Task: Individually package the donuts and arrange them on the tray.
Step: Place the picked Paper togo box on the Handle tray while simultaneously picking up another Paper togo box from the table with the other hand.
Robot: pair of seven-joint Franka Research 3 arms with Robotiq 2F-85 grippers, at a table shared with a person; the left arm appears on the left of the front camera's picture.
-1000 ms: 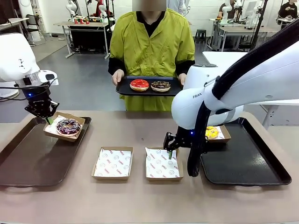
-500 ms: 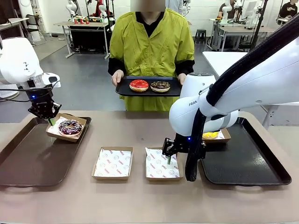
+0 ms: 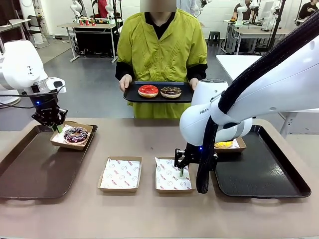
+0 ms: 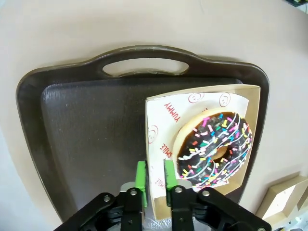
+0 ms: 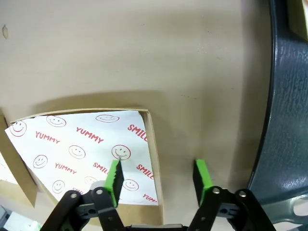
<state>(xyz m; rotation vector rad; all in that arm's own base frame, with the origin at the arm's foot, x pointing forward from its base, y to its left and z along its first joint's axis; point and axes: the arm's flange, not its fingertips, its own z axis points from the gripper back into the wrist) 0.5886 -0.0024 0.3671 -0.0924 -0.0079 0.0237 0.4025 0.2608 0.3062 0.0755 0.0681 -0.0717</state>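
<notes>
The left pincer (image 4: pixel 154 169) nips one wall of a cardboard box (image 4: pixel 202 90), its green pads (image 4: pixel 141 173) pressed close on either side of the rim. Just past the fingertips, inside that box, lies the dark-purple sprinkled donut (image 4: pixel 197 159), with the brown tray (image 4: pixel 86 134) stretching away beneath and beyond (whether the box sits flat or hangs slightly lifted cannot be told). The right pincer (image 5: pixel 158 175) stands spread astride the side wall of an empty paper-lined box (image 5: pixel 77 144), one pad over the printed paper and the other over the bare table (image 5: pixel 144 48). Beyond that outer pad runs the black tray (image 5: pixel 288 120), where the yellow donut (image 3: pixel 224 144) sits boxed behind the arm. Well beyond both pincers, across the table, a person holds a small tray (image 3: pixel 130 94) bearing the red donut (image 3: pixel 148 90) and the chocolate donut (image 3: pixel 171 91). The donuts are likely light and soft, with icing that smears, so the stiffer cardboard wall looks the better hold. Pinched at one edge, though, a thin box may bend or tip.
</notes>
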